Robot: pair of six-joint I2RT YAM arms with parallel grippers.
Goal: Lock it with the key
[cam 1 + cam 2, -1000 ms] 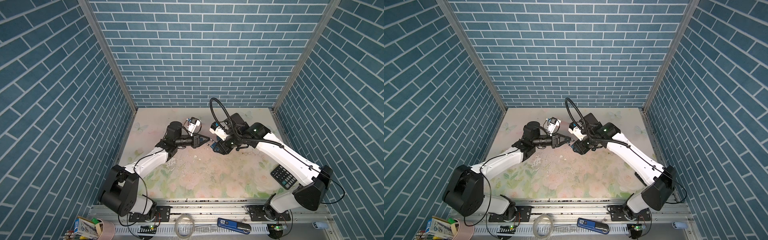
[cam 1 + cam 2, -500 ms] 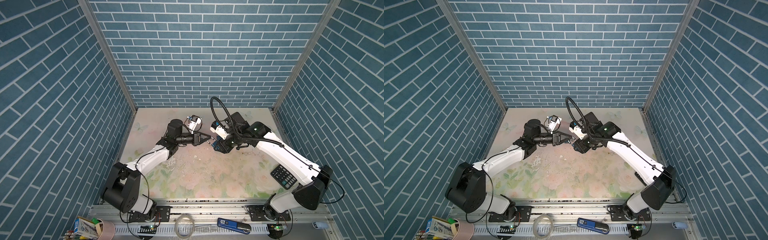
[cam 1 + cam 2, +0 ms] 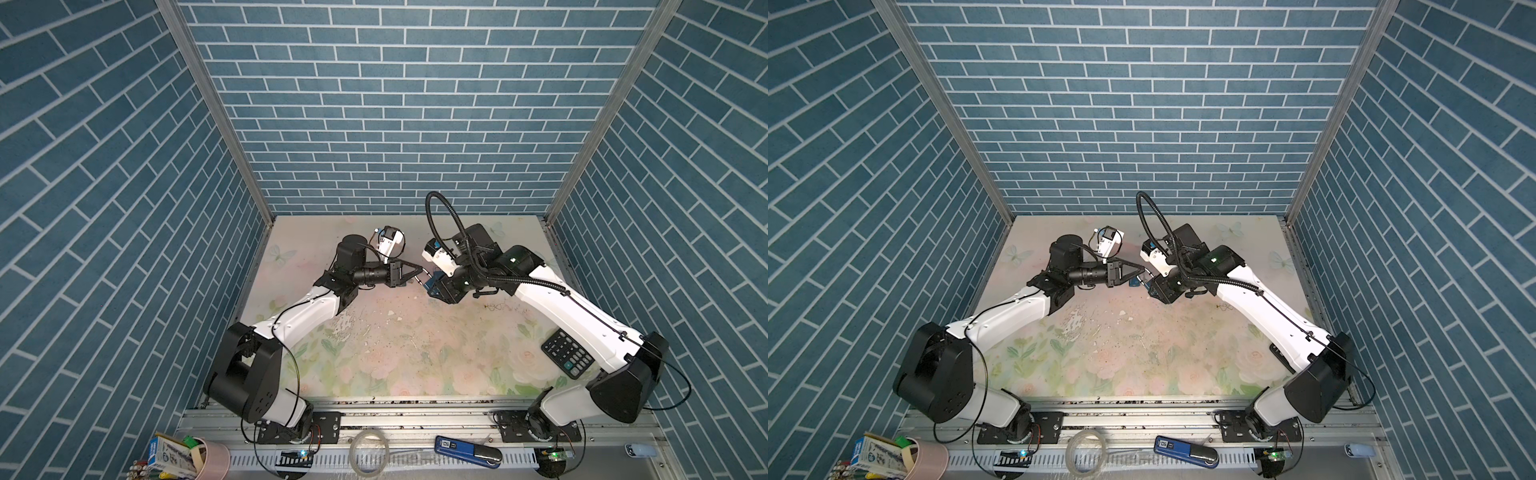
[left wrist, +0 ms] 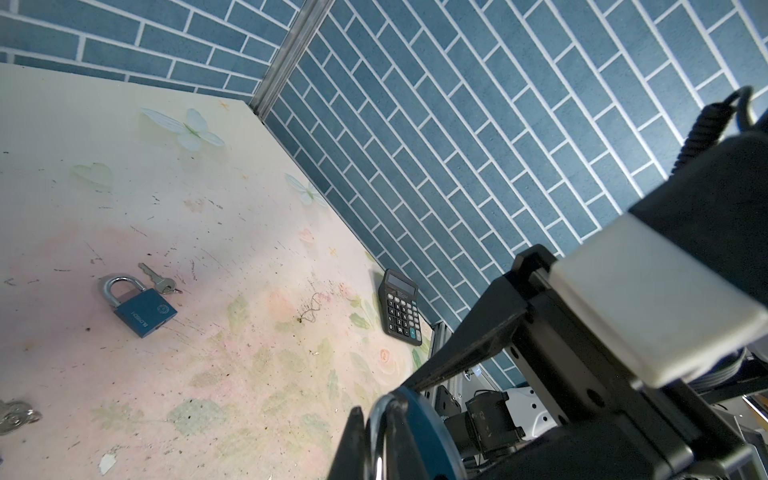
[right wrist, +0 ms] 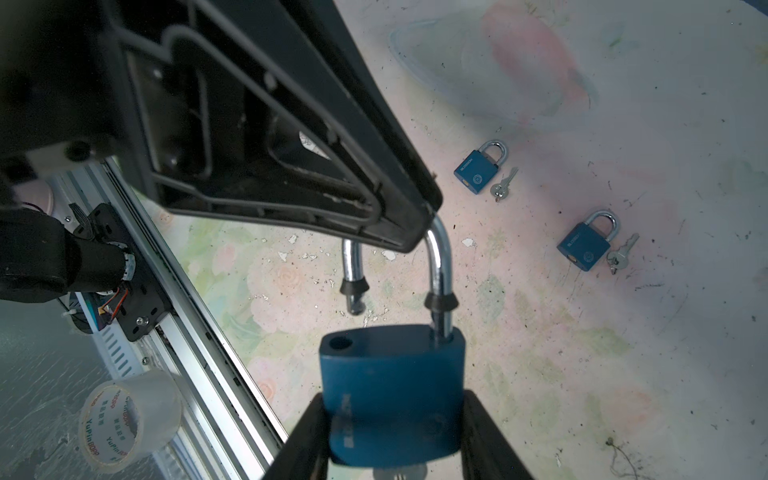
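You have three blue padlocks here. One padlock (image 5: 395,374) is held up in the air. Two spare padlocks (image 5: 476,170) (image 5: 579,245) lie flat on the desk (image 3: 415,353), well apart from it. Each spare has one of the loose keys (image 5: 503,185) (image 5: 621,253) just beside its body (a sliver of silver under the raised body may be a third key, but too little shows to tell). There is also one calculator (image 3: 567,354) beside your right arm (image 3: 573,307), and one tape roll (image 5: 124,419) by the front rail.

Your right pincer (image 5: 394,415) is partly spread and clamped on the narrow sides of the raised padlock's body. The shackle (image 5: 439,257) points away from that wrist and stands open, its short leg clear of its hole. Your left pincer (image 5: 419,232) is closed down on the bend of that shackle.

Your left arm (image 3: 299,320) and right arm both reach in from the front rail with elbows out. They meet tip to tip over the back middle of the desk, and the left pincer lies about level.
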